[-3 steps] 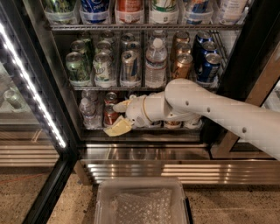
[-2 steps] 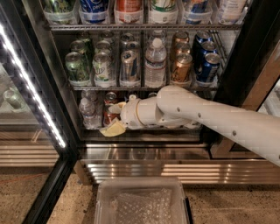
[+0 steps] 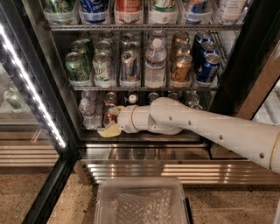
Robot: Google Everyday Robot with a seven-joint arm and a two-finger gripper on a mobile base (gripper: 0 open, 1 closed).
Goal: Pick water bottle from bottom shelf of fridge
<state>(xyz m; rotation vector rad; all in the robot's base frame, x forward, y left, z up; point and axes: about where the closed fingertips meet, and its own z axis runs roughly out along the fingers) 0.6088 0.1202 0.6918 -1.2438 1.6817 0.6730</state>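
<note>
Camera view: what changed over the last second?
The claw and arm slid left and slightly lower along the bottom shelf, closing on the water bottle; no hold on it is visible. That bottle, the cans and the tray below stayed put.

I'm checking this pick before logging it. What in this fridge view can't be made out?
- Bottom shelf, camera view: middle and right lanes hidden behind the arm.
- Gripper, low at the shelf's left, beside the water bottle: too blurred to tell whether they touch.
- Top-rack bottles: upper parts cut off by the top edge.
- Plastic bin on the floor: front cut off by the bottom edge.
</note>
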